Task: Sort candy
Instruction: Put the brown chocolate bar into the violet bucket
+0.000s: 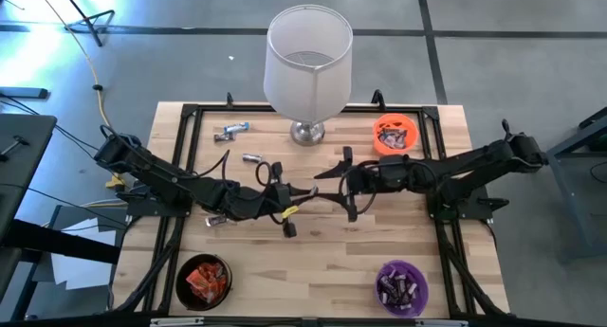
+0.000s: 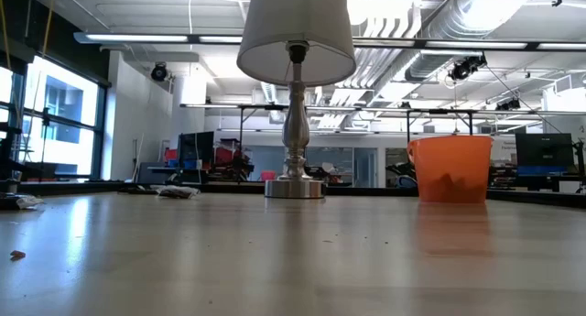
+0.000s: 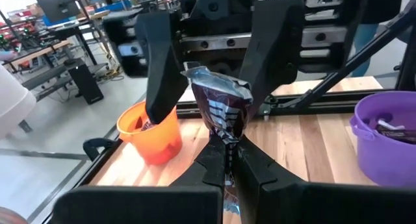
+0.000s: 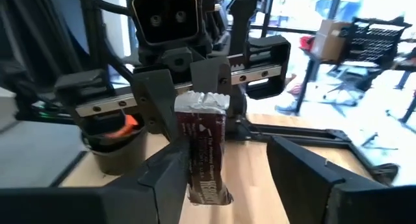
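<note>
A dark brown candy bar (image 3: 224,113) with silver crimped ends is held over the middle of the table, where both grippers meet. My left gripper (image 3: 225,160) is shut on it. My right gripper (image 4: 234,178) is open and faces the left one, with its fingers (image 3: 162,68) on either side of the bar's free end (image 4: 205,159). The bar lies close to one right finger (image 4: 170,175); I cannot tell whether they touch. In the high view the left gripper (image 1: 305,192) and the right gripper (image 1: 334,185) stand tip to tip. My left gripper pinches the dark brown candy bar by one end (image 3: 225,145) between its two fingers, level, coming from the table's left. The bar sticks out past the fingertips toward the right gripper, in line with the fingers and lifted clear of the table.
A lamp (image 1: 308,62) stands at the table's far middle, and an orange bowl (image 1: 395,136) stands to its right. A black bowl (image 1: 204,280) with orange-red candy sits near left, a purple bowl (image 1: 403,287) near right. Loose candy (image 1: 232,130) lies far left, and more (image 1: 216,218) by the left arm.
</note>
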